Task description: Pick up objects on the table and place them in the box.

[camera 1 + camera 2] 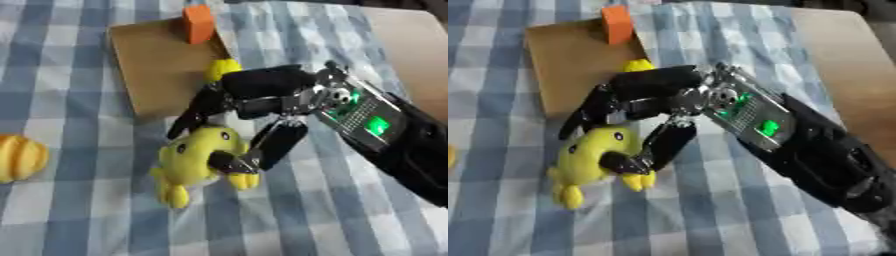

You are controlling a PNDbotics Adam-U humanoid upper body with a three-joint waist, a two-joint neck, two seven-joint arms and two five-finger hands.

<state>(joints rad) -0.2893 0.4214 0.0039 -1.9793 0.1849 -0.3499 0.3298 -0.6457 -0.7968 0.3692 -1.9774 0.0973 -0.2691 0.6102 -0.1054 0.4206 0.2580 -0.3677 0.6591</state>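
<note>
A yellow plush toy [194, 161] with a dark eye and small feet is held up over the checked cloth just below the flat brown box [157, 65]. My right hand [249, 97] reaches in from the right and sits over the toy, its fingers curled down along the toy's top and its thumb [229, 162] hooked against the toy's front. An orange block [199, 23] stands at the box's far edge. A small yellow thing [222, 67] shows at the box's right rim, partly hidden behind the hand. My left hand is nowhere in sight.
An orange-yellow ridged object [19, 157] lies at the left edge of the blue and white checked cloth [306, 215]. A bare tan tabletop [846, 60] shows at the upper right. My black forearm [402, 145] crosses the right side.
</note>
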